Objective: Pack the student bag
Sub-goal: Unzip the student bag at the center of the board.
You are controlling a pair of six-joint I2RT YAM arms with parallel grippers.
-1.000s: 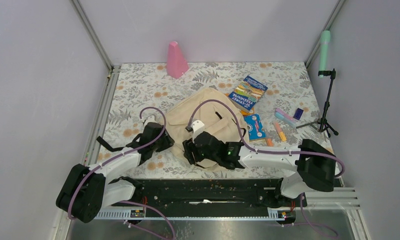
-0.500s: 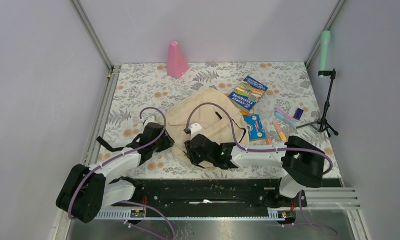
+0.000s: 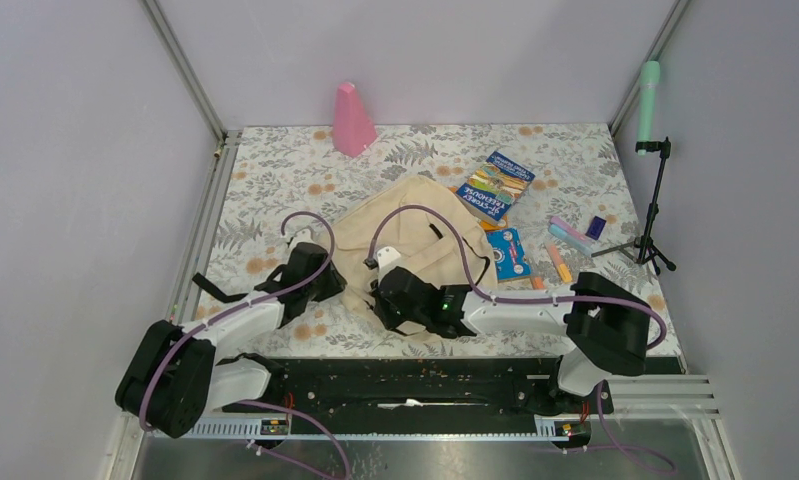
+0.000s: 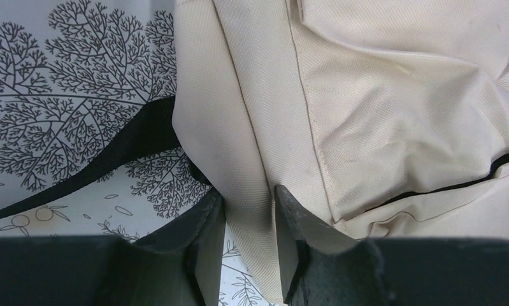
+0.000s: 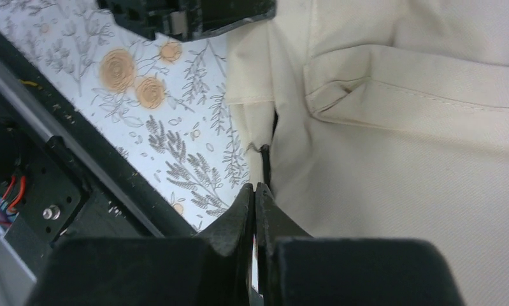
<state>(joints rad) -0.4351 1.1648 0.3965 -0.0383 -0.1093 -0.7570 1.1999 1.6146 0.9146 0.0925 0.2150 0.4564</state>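
Note:
The student bag, beige fabric with black straps, lies crumpled in the middle of the flowered table. My left gripper is at its left edge. In the left wrist view a fold of the bag runs between the jaws of this gripper, which press on it. My right gripper is at the bag's near edge. In the right wrist view its jaws are shut tight against the bag's edge. A dark zipper line ends at the tips; I cannot tell whether it is pinched.
To the right of the bag lie a colourful book, a blue packet, an orange marker, a pink case and a small dark blue item. A pink cone stands at the back. A tripod with a green microphone stands at the right. A black strap trails left.
My right gripper has moved down a little at the bag's near edge and closed fully. The left gripper's jaws have narrowed onto the fabric fold.

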